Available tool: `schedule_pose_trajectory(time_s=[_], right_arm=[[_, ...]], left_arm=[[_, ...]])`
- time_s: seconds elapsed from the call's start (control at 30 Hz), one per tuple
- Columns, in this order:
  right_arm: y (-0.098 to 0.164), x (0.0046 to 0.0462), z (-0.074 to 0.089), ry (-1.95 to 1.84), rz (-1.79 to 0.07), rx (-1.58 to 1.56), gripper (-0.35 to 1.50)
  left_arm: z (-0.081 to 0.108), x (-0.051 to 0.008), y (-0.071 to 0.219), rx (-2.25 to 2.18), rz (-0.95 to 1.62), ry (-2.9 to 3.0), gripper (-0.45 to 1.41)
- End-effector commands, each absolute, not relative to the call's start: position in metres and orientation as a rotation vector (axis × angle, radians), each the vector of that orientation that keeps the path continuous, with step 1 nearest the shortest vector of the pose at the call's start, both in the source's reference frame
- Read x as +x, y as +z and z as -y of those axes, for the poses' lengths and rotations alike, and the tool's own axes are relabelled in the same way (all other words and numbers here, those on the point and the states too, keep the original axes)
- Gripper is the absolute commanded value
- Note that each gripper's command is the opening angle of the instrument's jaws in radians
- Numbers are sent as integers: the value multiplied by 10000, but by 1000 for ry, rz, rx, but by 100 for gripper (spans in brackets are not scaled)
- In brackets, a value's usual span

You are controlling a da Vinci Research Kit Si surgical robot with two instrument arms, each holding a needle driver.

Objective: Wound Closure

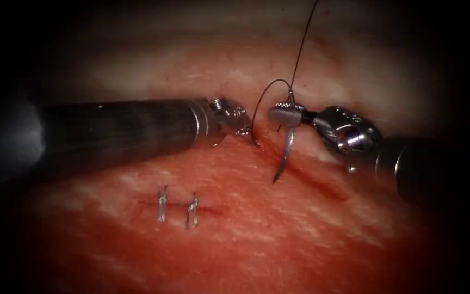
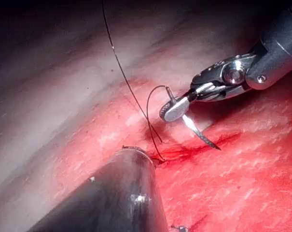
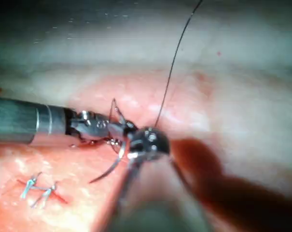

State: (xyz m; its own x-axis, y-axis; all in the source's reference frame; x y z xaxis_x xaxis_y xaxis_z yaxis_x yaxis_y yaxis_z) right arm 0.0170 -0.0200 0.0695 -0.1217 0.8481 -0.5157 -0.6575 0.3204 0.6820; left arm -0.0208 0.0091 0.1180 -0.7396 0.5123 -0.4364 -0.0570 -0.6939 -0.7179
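Your left tool [image 1: 241, 129] presses its tip against the tissue [image 1: 300, 228] at the cut [image 1: 322, 182], but you cannot tell how its jaws stand; two finished stitches [image 1: 178, 208] sit below its shaft in the endoscope view. Your right tool [image 1: 285, 114] clamps the curved steel needle [image 1: 285, 155] near its thread end, the point hanging free above the cut. The dark thread [image 1: 303, 41] loops up and away.

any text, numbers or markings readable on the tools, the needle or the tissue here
None: no words, numbers or signs can be read.
The left tool, the right tool holding the needle, the tissue and the stitches carry no legible marking.
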Motion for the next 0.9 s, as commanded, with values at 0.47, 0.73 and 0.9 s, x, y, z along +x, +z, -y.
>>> schedule_pose_trajectory(time_s=[0.47, 0.73, 0.9], right_arm=[[701, 176, 198, 1254, -1097, 205, -35], [704, 175, 194, 1229, -1107, 186, -35], [712, 177, 187, 1238, -1145, 168, -35]], left_arm=[[-81, -225, 1186, -604, 1368, 2341, 22], [-78, -223, 1180, -570, 1491, 2346, 74], [-88, -214, 1170, -564, 1527, 2339, 71]])
